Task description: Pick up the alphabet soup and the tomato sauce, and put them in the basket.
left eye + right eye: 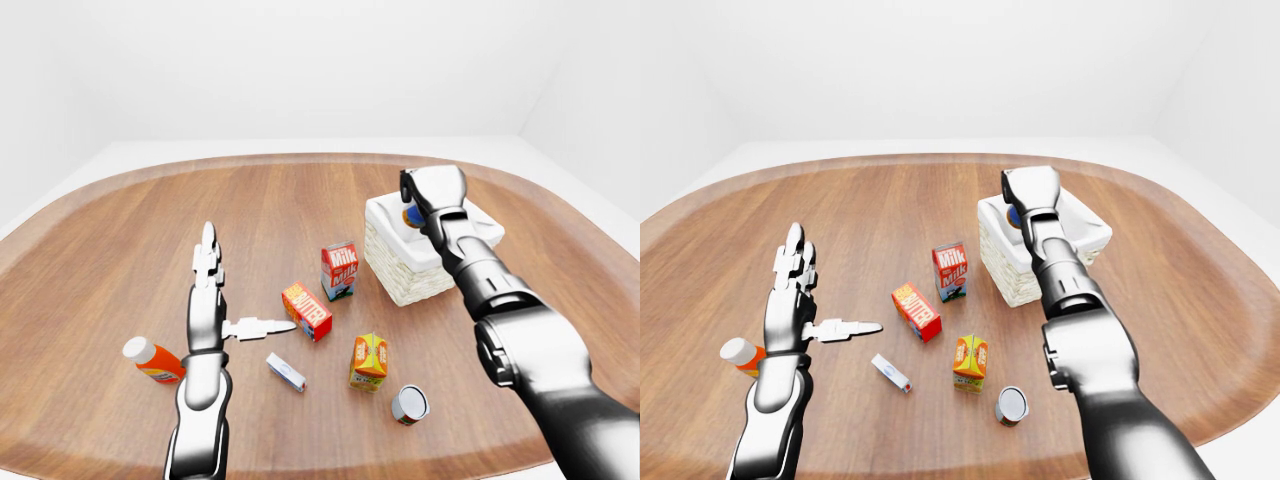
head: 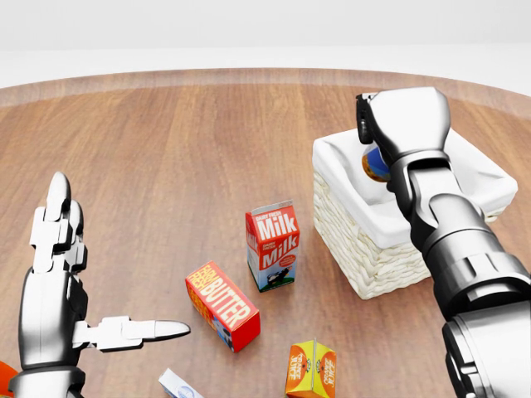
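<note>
White wicker basket (image 2: 373,257) at table (image 1: 300,200) right; we see right robot hand (image 2: 390,124) over it, alphabet soup (image 2: 375,164) partly hidden under palm, grip unclear. Left robot hand (image 2: 62,274) open, fingers spread, empty, left of butter box (image 2: 221,305). Tomato sauce can (image 1: 409,404) lies near bottom edge, beside juice carton (image 1: 369,361).

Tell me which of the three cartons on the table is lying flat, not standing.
The butter carton, red-orange, lies flat on its long side between the open left hand and the milk carton. The milk and the orange juice carton both stand upright.
</note>
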You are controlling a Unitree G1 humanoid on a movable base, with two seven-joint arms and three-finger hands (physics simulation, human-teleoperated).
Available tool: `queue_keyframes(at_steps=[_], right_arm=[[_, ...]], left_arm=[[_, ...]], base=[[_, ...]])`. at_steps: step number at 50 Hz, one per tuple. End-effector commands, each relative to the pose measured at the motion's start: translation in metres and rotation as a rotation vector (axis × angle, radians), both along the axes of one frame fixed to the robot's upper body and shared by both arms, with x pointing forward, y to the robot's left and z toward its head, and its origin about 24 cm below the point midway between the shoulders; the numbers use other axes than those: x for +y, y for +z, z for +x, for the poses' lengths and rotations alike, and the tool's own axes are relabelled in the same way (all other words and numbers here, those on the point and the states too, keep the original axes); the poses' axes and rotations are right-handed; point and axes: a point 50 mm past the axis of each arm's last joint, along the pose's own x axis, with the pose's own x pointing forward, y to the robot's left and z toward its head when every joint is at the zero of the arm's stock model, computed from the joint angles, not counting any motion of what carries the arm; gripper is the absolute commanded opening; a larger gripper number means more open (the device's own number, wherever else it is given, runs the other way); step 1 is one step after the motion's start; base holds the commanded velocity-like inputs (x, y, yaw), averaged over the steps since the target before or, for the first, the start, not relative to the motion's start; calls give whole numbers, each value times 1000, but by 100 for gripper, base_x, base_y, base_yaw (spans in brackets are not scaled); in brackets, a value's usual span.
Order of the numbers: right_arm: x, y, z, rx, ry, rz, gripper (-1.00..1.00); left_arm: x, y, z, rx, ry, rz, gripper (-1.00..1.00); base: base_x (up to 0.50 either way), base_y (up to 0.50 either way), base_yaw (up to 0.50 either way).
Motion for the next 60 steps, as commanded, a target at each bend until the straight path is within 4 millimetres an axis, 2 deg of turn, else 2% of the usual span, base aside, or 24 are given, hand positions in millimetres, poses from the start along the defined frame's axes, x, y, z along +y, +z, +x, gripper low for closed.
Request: queue_keyframes(at_steps=[1, 16, 33, 34, 35, 36, 37, 38, 60], right_arm=[[0, 8, 2, -20, -7, -51, -100], [-13, 5, 0, -9, -44, -53, -100], [-14, 5, 0, -9, -45, -44, -100], [-14, 5, 0, -9, -44, -44, -75], [-14, 5, 0, -9, -45, -44, -19], [-14, 5, 0, -9, -45, -43, -10], [-14, 5, 0, -9, -45, -43, 38], [-14, 5, 0, -9, -45, -44, 100], [-11, 9, 0, -20, -30, -25, 100]], left_arm=[[0, 2, -1, -8, -1, 0, 100], [0, 2, -1, -7, 1, 0, 100], [1, 2, -1, -7, 4, -2, 100], [1, 2, -1, -7, 3, -2, 100], [1, 2, -1, -11, 3, -1, 100], [1, 2, 0, -7, 3, -2, 100], [1, 1, 0, -4, 4, -2, 100], [1, 1, 0, -3, 4, -2, 100], [0, 1, -1, -4, 2, -1, 100]], base=[[0, 0, 0], [0, 0, 0], [0, 0, 0], [0, 0, 0], [0, 0, 0], [0, 0, 0], [0, 0, 0], [0, 0, 0], [0, 0, 0]])
